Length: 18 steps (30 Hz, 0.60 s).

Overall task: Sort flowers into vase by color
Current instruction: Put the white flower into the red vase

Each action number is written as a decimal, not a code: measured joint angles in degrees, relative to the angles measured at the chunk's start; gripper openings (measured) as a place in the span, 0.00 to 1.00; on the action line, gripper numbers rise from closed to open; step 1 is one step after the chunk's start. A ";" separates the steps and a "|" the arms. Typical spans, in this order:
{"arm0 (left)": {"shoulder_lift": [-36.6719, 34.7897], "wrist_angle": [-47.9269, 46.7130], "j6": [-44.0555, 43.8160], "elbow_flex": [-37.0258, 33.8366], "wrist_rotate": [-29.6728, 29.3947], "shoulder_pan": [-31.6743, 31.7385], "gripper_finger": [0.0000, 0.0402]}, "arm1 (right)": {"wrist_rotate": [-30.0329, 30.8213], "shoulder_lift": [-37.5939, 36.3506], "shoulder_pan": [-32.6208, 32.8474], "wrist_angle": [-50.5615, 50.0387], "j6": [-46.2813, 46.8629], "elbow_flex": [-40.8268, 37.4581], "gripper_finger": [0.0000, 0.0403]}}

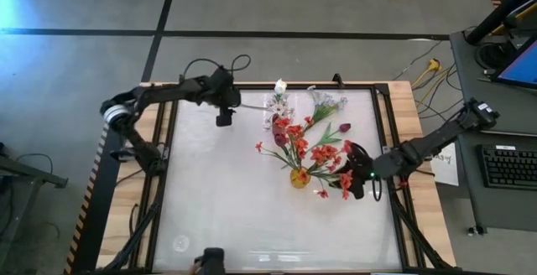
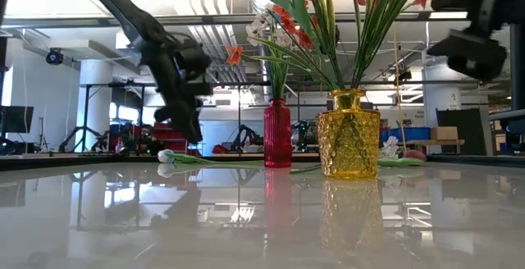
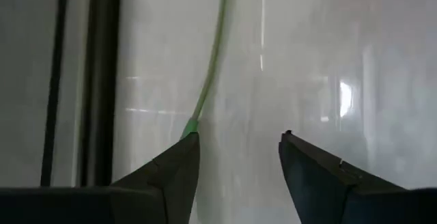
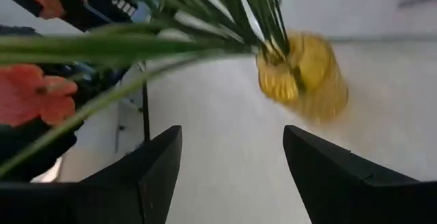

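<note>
A keyboard (image 1: 511,166) lies on the desk (image 1: 470,99) beside the table (image 1: 409,116).

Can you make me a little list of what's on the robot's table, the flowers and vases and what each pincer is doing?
yellow vase: upright, holds red-orange flowers
red vase: upright, holds flowers
white tulip: lying on table, stem towards the red vase
left pincer: open, over a green stem
right pincer: open, empty, beside yellow vase

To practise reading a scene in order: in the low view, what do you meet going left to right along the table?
Left arm's dark end effector → white tulip lying on the table → slim red glass vase → textured yellow glass vase → right arm's dark end effector.
</note>
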 joint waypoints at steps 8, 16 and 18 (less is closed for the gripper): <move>10.82 -0.02 1.77 7.39 -0.18 0.58 0.43 | 0.26 2.24 -4.20 6.79 -10.55 0.02 0.61; 15.58 -2.38 2.61 12.72 -1.47 2.14 0.36 | -0.52 2.43 -5.04 11.61 -16.93 0.02 0.61; 16.51 -2.90 2.99 13.47 -1.63 2.77 0.34 | -0.49 2.36 -5.04 11.70 -17.13 0.02 0.61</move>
